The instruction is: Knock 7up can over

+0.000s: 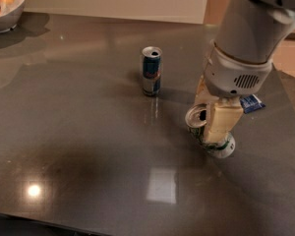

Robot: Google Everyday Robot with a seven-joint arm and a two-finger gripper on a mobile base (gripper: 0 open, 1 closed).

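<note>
Cream-fingered gripper point(210, 124) at 4 o'clock of the dark glossy grey tabletop point(88, 146), opening around the silver-white, green-marked 7up can point(197, 118). Can tilted, pull-tab top toward 10 o'clock, base toward 4 o'clock; near finger point(221, 122) covering most of the can body, far finger mostly hidden, base contact with tabletop hard to confirm. Slim blue-and-silver can point(151, 71) upright at 10 o'clock of it, well apart; small blue packet point(251, 103) at 3 o'clock of gripper, partly hidden behind the grey-white wrist housing point(238, 68); white bowl point(7, 21) cut off at far 10 o'clock corner, contents unclear.
</note>
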